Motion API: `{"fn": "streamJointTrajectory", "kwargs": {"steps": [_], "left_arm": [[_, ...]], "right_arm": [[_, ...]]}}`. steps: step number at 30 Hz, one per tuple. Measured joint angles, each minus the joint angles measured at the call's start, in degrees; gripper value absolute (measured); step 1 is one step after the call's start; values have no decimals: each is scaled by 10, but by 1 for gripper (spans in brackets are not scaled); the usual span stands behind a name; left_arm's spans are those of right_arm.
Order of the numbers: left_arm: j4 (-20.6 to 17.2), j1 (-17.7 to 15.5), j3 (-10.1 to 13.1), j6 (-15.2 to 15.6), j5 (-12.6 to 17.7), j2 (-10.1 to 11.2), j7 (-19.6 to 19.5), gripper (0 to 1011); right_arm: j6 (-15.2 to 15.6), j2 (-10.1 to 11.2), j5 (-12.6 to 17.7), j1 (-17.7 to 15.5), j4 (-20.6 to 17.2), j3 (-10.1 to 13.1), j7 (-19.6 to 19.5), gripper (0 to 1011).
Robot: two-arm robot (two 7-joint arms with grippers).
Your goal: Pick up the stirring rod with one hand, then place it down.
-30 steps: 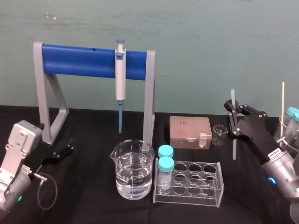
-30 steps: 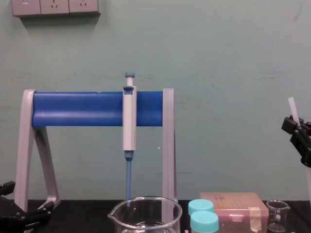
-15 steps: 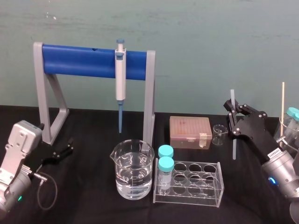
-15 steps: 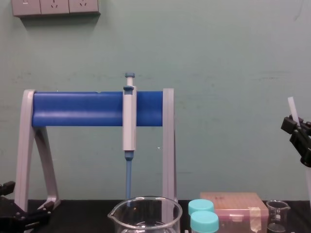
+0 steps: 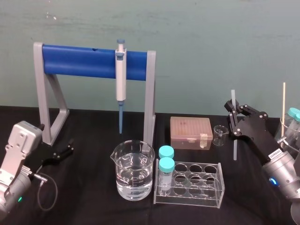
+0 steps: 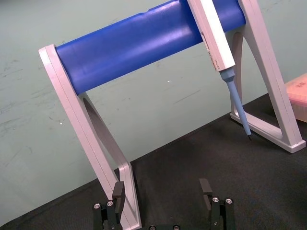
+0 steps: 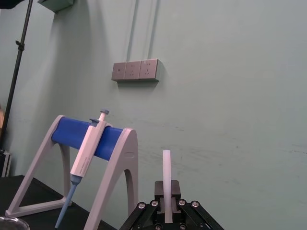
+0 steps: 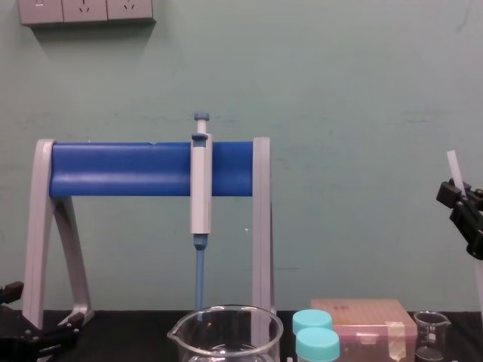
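My right gripper (image 5: pixel 234 118) is shut on the stirring rod (image 5: pixel 235 149), a thin whitish rod held nearly upright at the right of the table. The rod's top sticks out above the fingers (image 7: pixel 166 167), and its lower part hangs just right of the small beaker (image 5: pixel 219 135). I cannot tell whether its lower end touches the black table. In the chest view the right gripper (image 8: pixel 462 202) and the stirring rod's top (image 8: pixel 453 163) sit at the right edge. My left gripper (image 6: pixel 161 191) rests open low at the left (image 5: pixel 64 151), holding nothing.
A blue and grey pipette stand (image 5: pixel 91 61) holds a pipette (image 5: pixel 121 79) at the back. In front stand a large beaker of water (image 5: pixel 132 171), a clear tube rack (image 5: pixel 194 185) with two teal-capped tubes, and a pink tip box (image 5: pixel 191 132). A wooden stick (image 5: pixel 283 105) rises at the far right.
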Motion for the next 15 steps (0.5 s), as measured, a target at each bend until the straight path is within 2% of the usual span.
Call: {"fn": "streamJointTrajectory", "kwargs": {"steps": [15], "left_arm": [[0, 0, 0, 0, 0, 0, 0, 1000]], "right_arm": [[0, 0, 0, 0, 0, 0, 0, 72]]}}
